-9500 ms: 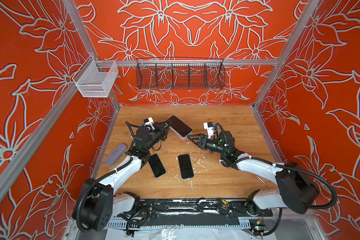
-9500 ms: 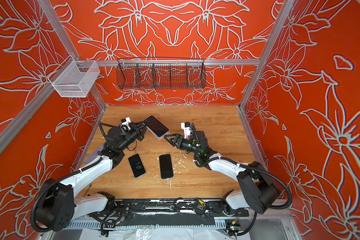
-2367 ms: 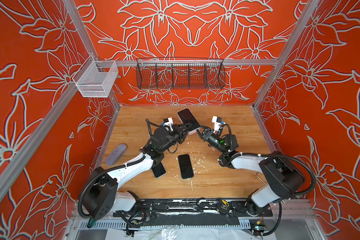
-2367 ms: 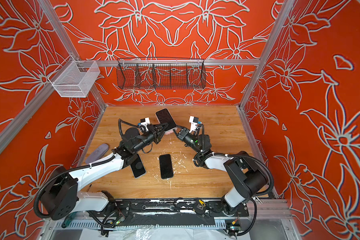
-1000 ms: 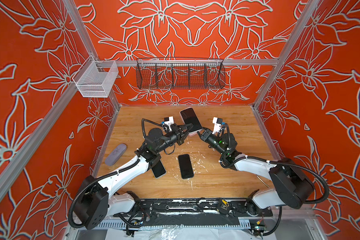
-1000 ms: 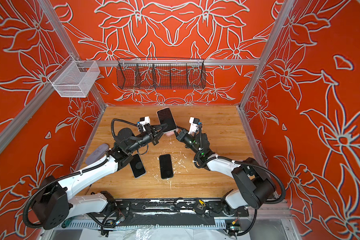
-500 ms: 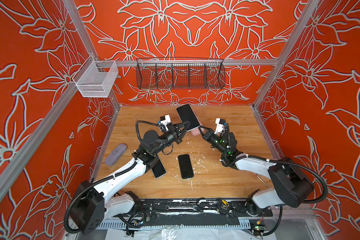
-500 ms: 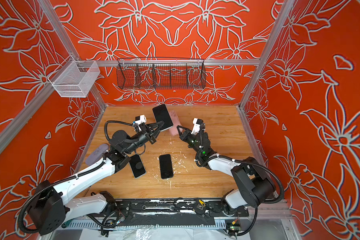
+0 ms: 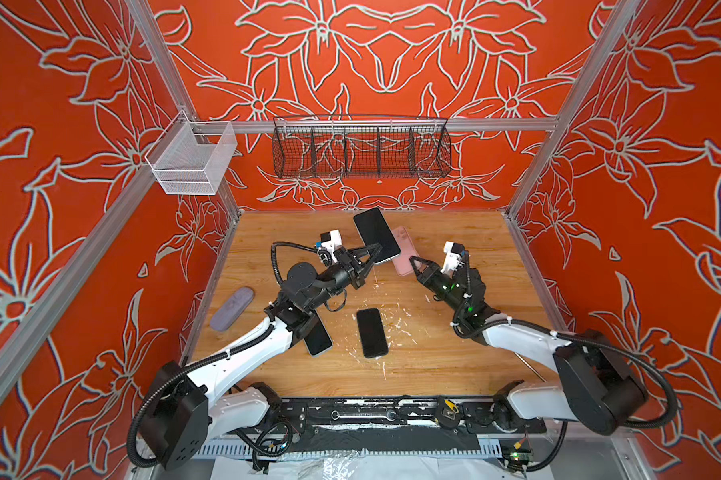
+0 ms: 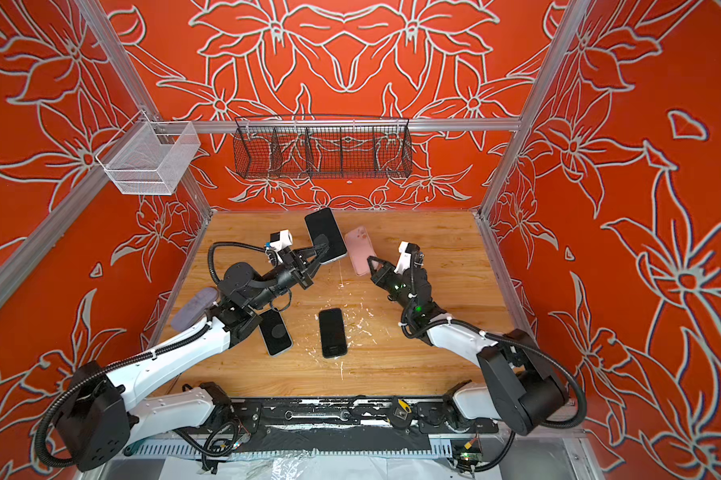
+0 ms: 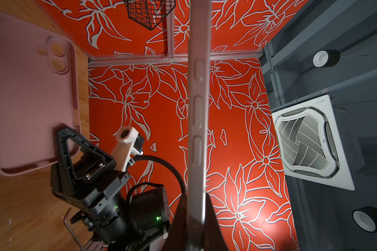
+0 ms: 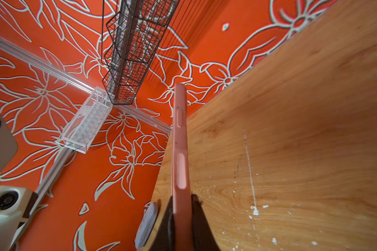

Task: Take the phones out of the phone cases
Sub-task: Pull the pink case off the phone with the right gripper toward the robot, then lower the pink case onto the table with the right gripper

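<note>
The phone [image 9: 376, 235] [image 10: 324, 236], with a black screen and a silver edge, hangs above the back of the table, and my left gripper [image 9: 373, 249] [image 10: 322, 246] is shut on its lower end. In the left wrist view the phone's edge [image 11: 197, 108] runs straight out from the left gripper [image 11: 196, 217]. The pink phone case [image 9: 404, 251] [image 10: 361, 249] is empty and sits just right of the phone, apart from it. My right gripper [image 9: 413, 261] [image 10: 371, 261] is shut on its lower edge. The right wrist view shows the case [image 12: 180, 141] edge-on in the right gripper [image 12: 181, 208].
Two more dark phones lie on the wooden table, one in the middle [image 9: 372, 332] and one partly under my left arm [image 9: 319, 338]. A grey-lilac case [image 9: 232, 309] rests by the left wall. A black wire basket [image 9: 361, 147] and a white mesh basket [image 9: 192, 160] hang on the walls.
Over the last second the phone has come out of the pink case. My left gripper carried it up and to the left, and the case now shows on its own in the right gripper.
</note>
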Robot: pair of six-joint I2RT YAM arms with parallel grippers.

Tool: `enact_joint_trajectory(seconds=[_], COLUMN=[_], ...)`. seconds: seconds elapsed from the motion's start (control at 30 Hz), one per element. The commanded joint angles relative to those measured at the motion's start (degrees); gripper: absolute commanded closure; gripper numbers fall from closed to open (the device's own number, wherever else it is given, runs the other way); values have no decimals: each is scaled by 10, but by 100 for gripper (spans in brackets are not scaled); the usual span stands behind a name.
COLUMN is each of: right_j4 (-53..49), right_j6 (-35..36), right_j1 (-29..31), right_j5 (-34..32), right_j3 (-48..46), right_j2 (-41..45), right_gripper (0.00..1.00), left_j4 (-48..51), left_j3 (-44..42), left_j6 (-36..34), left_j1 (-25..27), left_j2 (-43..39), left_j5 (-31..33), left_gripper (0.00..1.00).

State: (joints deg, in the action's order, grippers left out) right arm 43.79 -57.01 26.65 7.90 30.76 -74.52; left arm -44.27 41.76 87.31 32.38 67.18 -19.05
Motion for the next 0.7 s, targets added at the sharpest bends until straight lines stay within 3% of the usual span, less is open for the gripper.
enact_joint_trajectory(seconds=[0.0, 0.4, 0.67], right_j4=[-89, -253, -280], right_j6=[28, 66, 75], right_j1=[-19, -111, -161], right_j5=[-11, 65, 73], right_j3=[-8, -27, -58], right_j2=[58, 170, 193], right_gripper=[100, 100, 100], left_j4=[-47, -28, -36], left_j3=[10, 24, 37], left_j6=[-11, -34, -49], left_j1=[-14, -118, -159], left_j2=[14, 59, 118], left_j5=[-26, -149, -237], left_gripper=[100, 100, 100])
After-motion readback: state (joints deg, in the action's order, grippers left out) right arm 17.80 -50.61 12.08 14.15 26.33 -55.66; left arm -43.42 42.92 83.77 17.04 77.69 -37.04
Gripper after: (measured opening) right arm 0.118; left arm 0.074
